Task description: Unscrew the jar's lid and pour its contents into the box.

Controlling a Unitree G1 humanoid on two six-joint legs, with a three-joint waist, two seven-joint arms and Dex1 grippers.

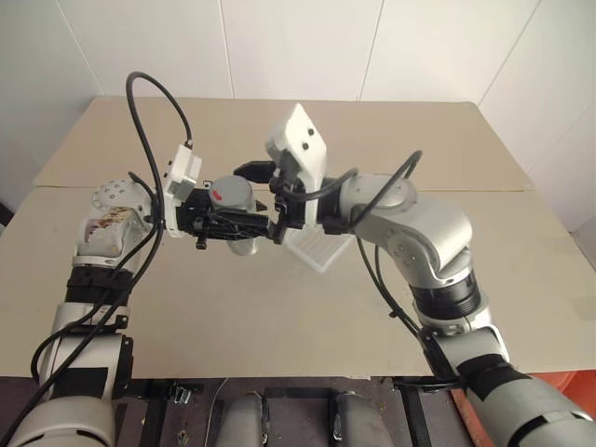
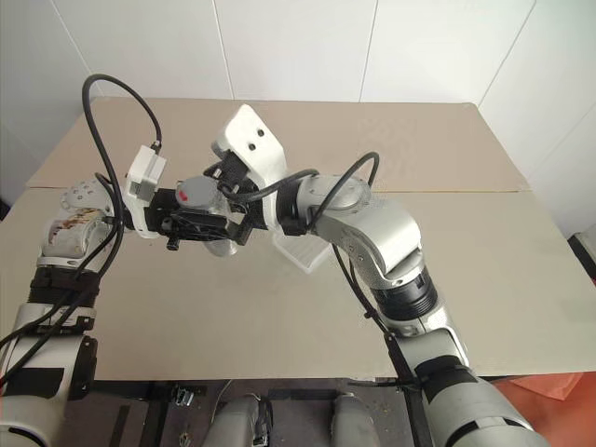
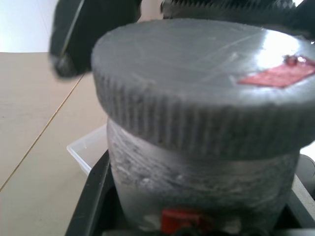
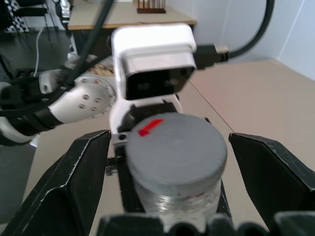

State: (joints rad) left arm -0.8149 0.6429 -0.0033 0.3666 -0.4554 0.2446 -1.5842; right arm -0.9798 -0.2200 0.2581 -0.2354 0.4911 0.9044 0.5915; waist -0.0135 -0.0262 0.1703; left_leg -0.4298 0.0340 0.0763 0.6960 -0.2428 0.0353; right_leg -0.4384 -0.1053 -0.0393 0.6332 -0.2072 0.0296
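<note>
My left gripper (image 1: 231,229) is shut on the silvery-grey jar (image 1: 240,244) and holds it upright above the table. The jar's body (image 3: 197,182) shows a red label patch low down. The grey ribbed lid (image 4: 175,146) with a red mark sits on top of the jar. From the right, my right gripper (image 1: 263,199) reaches in level with the lid. It is open, its fingers (image 4: 81,172) standing on either side of the lid with gaps between. The clear box (image 1: 322,248) lies on the table just right of the jar. The box looks empty inside.
The beige table (image 1: 279,317) runs wide on all sides, with a seam across it behind the arms. A black cable (image 1: 149,121) loops up from the left wrist camera. White walls stand behind the table's far edge.
</note>
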